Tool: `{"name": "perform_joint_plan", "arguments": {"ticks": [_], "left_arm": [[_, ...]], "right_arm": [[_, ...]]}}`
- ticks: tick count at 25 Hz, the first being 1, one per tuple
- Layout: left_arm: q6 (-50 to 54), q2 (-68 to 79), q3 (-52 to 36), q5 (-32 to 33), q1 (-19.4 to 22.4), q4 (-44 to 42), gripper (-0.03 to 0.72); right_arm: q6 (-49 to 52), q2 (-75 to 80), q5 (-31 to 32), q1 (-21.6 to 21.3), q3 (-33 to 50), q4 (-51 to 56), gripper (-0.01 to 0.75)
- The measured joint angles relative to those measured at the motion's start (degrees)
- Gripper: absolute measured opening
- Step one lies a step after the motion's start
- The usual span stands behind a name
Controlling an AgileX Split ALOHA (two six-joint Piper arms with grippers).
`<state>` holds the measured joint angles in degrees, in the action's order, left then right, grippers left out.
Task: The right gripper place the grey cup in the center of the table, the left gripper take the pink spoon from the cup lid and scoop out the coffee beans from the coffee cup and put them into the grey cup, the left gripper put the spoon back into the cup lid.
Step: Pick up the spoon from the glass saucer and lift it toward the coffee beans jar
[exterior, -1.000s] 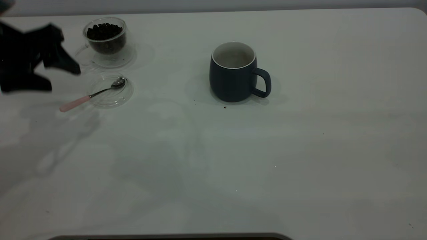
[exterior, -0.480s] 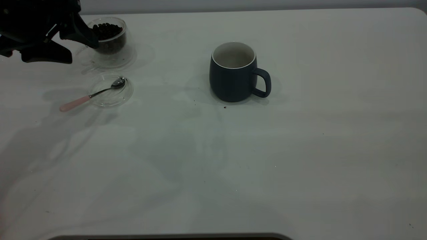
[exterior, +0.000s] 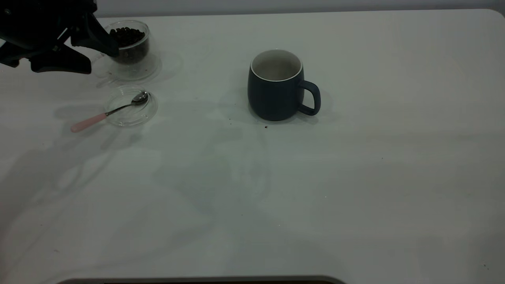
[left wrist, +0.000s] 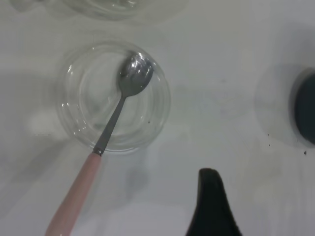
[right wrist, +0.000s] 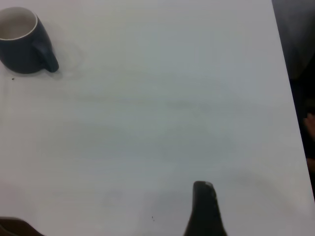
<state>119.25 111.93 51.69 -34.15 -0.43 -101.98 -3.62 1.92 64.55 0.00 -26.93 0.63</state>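
The black left gripper (exterior: 96, 59) hung with its jaws apart and empty at the far left, above the table. Just nearer lay the pink-handled metal spoon (exterior: 108, 113), its shiny bowl inside the clear round glass lid (exterior: 148, 114). The clear glass cup (exterior: 132, 51) of dark beans (exterior: 128, 36) stood beside the fingers. The matte blue-grey mug (exterior: 276, 94) stood near the middle of the white table (exterior: 355, 189).

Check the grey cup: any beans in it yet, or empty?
Empty. The grey cup stands upright, and its pale inside shows no beans. The coffee beans are all in the coffee cup; the pink spoon lies on the cup lid.
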Motion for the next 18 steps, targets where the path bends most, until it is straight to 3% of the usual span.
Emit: {"name": "perform_joint_plan", "arguments": {"ticks": [18], "left_arm": [[1.60,0.00,0.00,-0.54,1.45,0.29,0.573]], "right_arm": [[0.00,0.00,0.00,0.00,0.00,0.00,0.590]]}}
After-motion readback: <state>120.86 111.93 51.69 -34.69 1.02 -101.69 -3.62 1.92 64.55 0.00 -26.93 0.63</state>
